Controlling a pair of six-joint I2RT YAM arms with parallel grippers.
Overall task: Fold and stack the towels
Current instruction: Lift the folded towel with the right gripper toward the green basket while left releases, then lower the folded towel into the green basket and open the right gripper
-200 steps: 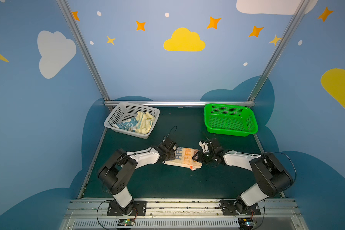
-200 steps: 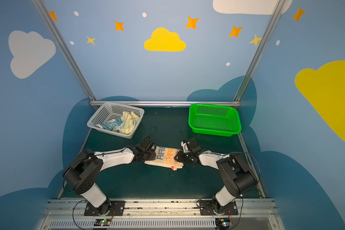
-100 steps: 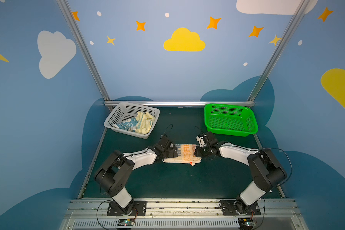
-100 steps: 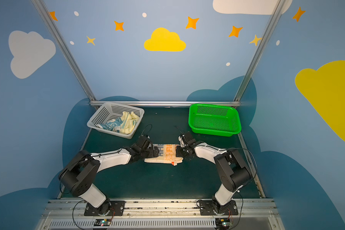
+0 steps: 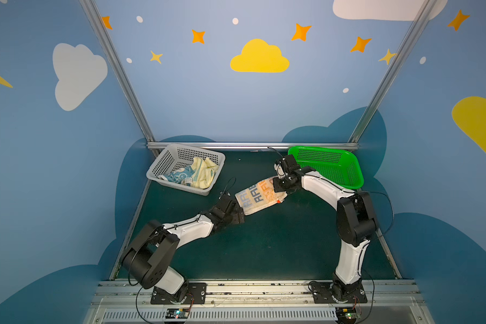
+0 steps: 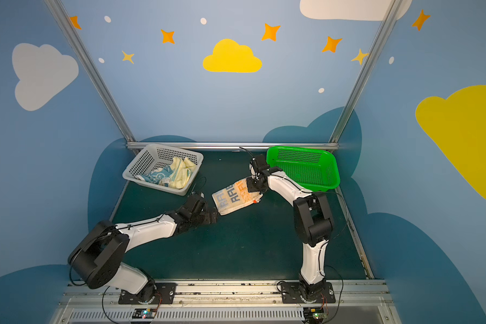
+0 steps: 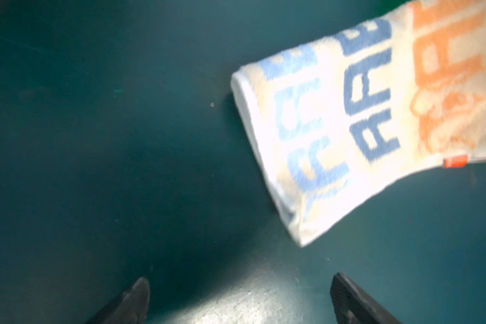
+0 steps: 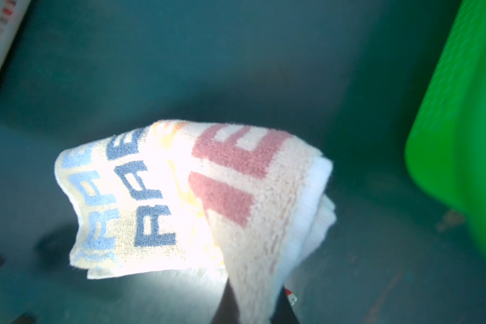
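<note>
The right gripper [image 8: 253, 307] is pressed together on one end of the striped towel [image 8: 180, 196]. The cloth hangs down from the pinch, folded over on itself. Both top views show the gripper on this end too, but the right wrist view shows the pinch best. That view also shows big pink letters on the fold, and a bit of the green basket [image 8: 460, 140] close by.

The left gripper [image 7: 236, 294] is spread wide and holds nothing. Its two dark fingertips [image 7: 138, 291] sit over the bare green table [image 7: 96, 140], just beside the towel's other end but apart from it. This view is blurry, yet the blue and orange "RA" letters and a small orange tag [image 7: 456, 161] show.

In both top views the striped towel [image 5: 260, 196] lies between the two grippers, in the middle of the table [image 5: 264, 246]. Its low end may touch the table; I cannot tell for sure.

Count them: two arms, two grippers, two baskets, three towels. The top views alone show the other two towels, a yellow towel [image 5: 205, 171] and a blue towel [image 5: 180, 176], both bunched up in the grey basket [image 5: 163, 165] at the back left. The green basket [image 6: 331, 174] stands at the back right, just to the right of the right gripper [image 6: 253, 183].
</note>
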